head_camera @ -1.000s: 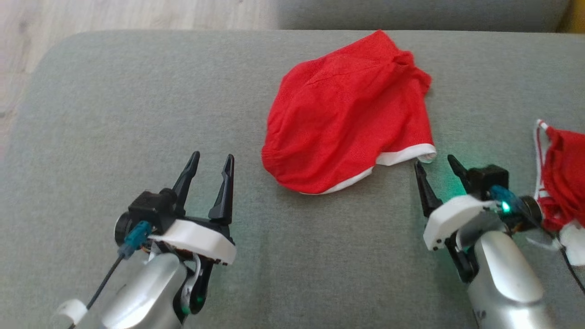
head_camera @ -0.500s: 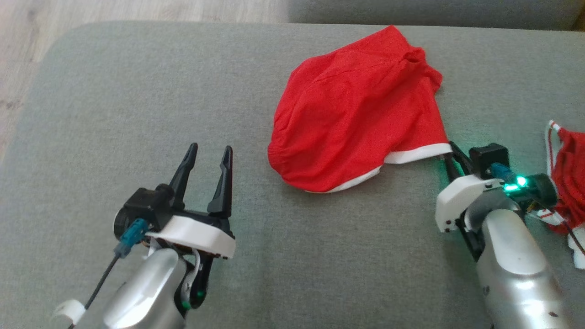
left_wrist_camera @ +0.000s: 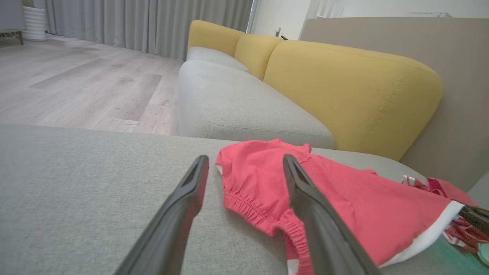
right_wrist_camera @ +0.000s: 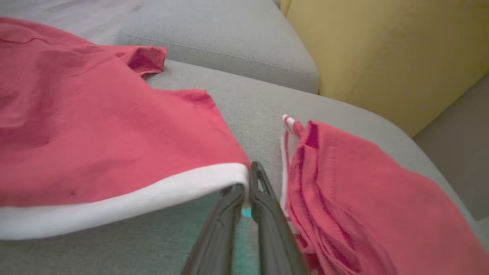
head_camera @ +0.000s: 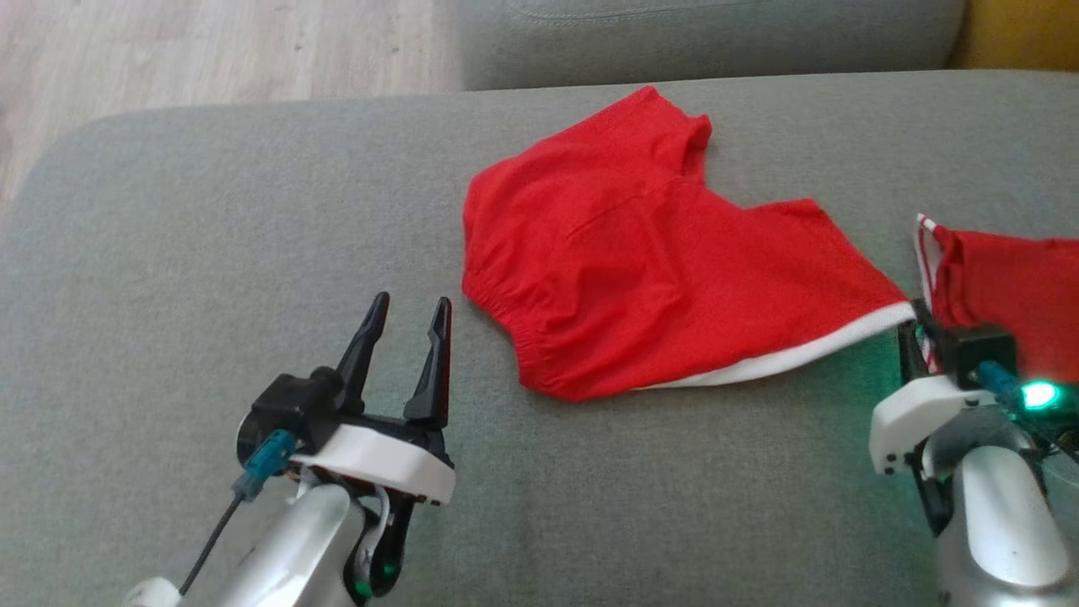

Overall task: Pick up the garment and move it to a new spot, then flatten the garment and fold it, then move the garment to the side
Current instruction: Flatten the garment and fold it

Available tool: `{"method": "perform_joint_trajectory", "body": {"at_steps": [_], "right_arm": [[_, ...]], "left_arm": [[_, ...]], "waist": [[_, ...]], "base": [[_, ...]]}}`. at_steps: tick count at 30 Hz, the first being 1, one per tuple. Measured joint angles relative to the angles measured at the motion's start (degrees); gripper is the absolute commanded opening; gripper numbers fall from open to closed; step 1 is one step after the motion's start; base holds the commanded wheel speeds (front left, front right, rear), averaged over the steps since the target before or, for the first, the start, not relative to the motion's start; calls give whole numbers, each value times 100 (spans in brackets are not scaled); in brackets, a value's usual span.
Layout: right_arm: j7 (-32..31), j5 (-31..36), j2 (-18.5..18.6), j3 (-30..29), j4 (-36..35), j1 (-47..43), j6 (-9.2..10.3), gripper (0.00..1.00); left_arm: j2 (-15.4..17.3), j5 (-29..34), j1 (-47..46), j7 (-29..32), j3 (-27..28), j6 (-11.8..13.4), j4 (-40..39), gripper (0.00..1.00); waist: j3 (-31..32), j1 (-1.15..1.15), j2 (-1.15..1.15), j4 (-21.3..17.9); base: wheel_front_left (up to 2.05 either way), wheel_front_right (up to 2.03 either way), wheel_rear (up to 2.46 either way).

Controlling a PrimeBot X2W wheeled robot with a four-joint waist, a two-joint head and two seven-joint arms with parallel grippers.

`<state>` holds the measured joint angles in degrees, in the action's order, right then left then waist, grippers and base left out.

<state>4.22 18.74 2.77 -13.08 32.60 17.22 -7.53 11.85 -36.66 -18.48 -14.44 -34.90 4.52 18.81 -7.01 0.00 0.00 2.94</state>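
On the grey woven cushion [head_camera: 211, 236], the garment [head_camera: 641, 261] lies mid-view: soft red shorts with an elastic waist and a white hem. The right gripper [head_camera: 909, 330] pinches the hem corner at 3 o'clock, just beside a crumpled red cloth [head_camera: 1011, 287]. The left gripper [head_camera: 410, 308], fingers spread, hovers at 8 o'clock, holding nothing.

Two black tapered fingers [head_camera: 364, 341] on a white plate [head_camera: 379, 459] are seen at the left claw [head_camera: 413, 300] and right claw [head_camera: 910, 324], carried on silver forearms [head_camera: 287, 548]; teal connectors [head_camera: 264, 453] and a green light [head_camera: 1038, 394] are fitted.
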Motion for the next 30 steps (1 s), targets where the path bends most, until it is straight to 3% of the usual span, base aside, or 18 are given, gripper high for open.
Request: {"method": "perform_joint_trajectory", "body": {"at_steps": [9, 15, 18, 21, 25, 30], "right_arm": [[-167, -376, -16, 167, -1354, -386, 0, 100], [347, -1405, -13, 352, -2006, -692, 0, 100], [602, -2097, -19, 693, -2085, -877, 0, 100], [756, -2297, -20, 906, -2091, -1060, 0, 100], [840, -2358, -20, 1050, -2074, -1095, 0, 100], [893, -2381, -20, 1104, -2023, -1083, 0, 100]], "left_arm": [[-16, 146, 8, 0, 152, -108, 34, 100], [-22, 193, 9, 0, 160, -237, 60, 100], [-9, 220, 8, 111, 31, -402, 178, 100], [11, 218, 8, 458, -219, -670, 302, 100], [23, 33, 9, 955, -388, -864, 446, 100], [21, -412, 9, 1146, -321, -968, 514, 100]], "waist": [[56, 0, 0, -210], [-12, 0, 0, -303], [-61, 0, 0, -378], [-122, 0, 0, -459], [-201, 1, 0, -569], [-287, 1, 0, -693]], "base": [[0, 0, 0], [0, 0, 0], [0, 0, 0], [0, 0, 0], [0, 0, 0], [0, 0, 0]]}}
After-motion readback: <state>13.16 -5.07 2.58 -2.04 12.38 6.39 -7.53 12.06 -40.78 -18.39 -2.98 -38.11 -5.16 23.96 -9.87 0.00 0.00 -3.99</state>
